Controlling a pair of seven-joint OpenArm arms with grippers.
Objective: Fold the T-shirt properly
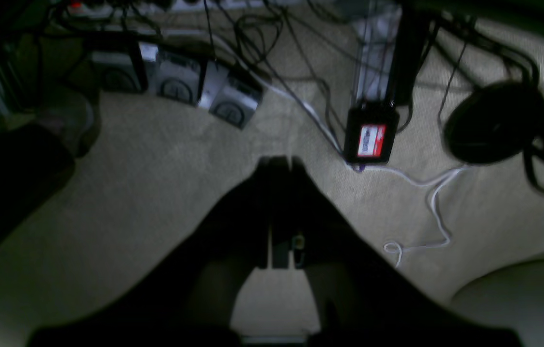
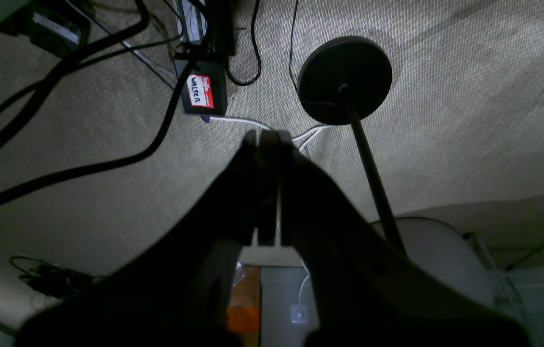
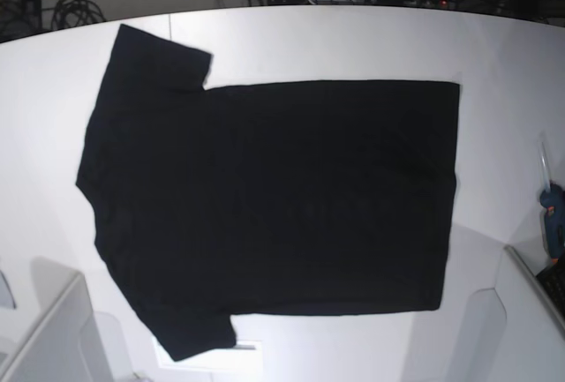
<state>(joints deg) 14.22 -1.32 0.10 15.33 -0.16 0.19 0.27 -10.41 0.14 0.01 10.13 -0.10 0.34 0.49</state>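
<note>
The T-shirt (image 3: pixel 274 201) is black and lies spread flat, plain side up, on the white table (image 3: pixel 353 47) in the base view. Its sleeves are at the left and its hem runs down the right. Neither gripper appears in the base view. In the left wrist view my left gripper (image 1: pixel 279 161) is shut with nothing between its fingers, hanging over carpeted floor. My right gripper (image 2: pixel 267 135) is likewise shut and empty above the floor in the right wrist view. The shirt does not show in either wrist view.
Below the grippers the carpet holds black cables, a white cable (image 1: pixel 426 212), grey power bricks (image 1: pixel 175 82), a black box with a red-white label (image 2: pixel 202 91) and a round black stand base (image 2: pixel 344 79). A blue tool (image 3: pixel 553 219) lies at the table's right edge.
</note>
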